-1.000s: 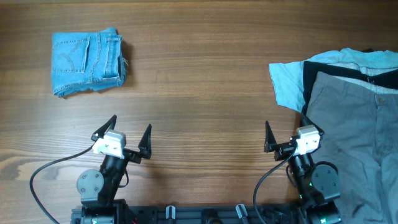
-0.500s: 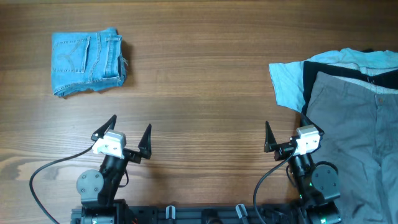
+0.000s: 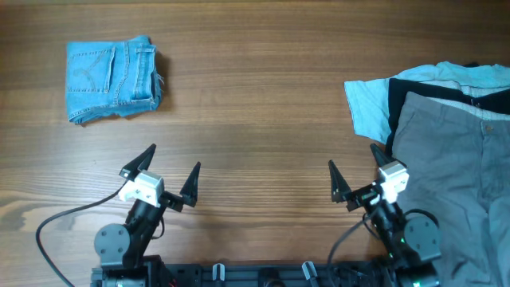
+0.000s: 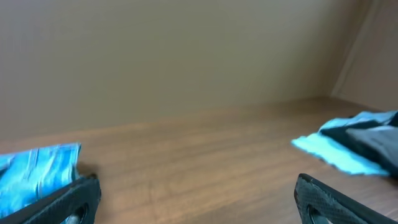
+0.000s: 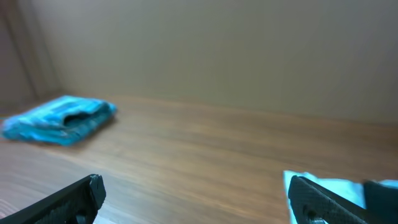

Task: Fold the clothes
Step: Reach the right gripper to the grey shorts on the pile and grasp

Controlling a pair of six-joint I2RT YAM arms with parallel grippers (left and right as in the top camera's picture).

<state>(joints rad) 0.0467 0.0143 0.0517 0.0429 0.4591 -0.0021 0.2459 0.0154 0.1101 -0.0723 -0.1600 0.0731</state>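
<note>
Small light-blue denim shorts (image 3: 111, 80) were seen at the far-left of the desk (image 3: 255, 104), already folded into a compact block and well apart from both arms. The left pincer (image 3: 174, 157) was held wide with nothing in it, low at the near edge; the denim lay up and to its left.

The right pincer (image 3: 352, 156) was also spread wide and empty, starting to move at the near edge. The unfolded pile lay just to its right and beyond it:
- pale blue shirt (image 3: 366, 108) at the bottom, its corner pointing left
- black garment (image 3: 406, 88) on top of it, only an edge shown
- grey shorts (image 3: 446, 159) uppermost, left hem just beside the right arm

The shorts' long axis was judged to run roughly far-to-near, with the waistband at the far end and the right part cut off by the frame. The right arm was clearly nearer. The coming reach was judged to go rightward and slightly away. The left arm would have to cross most of the desk.
</note>
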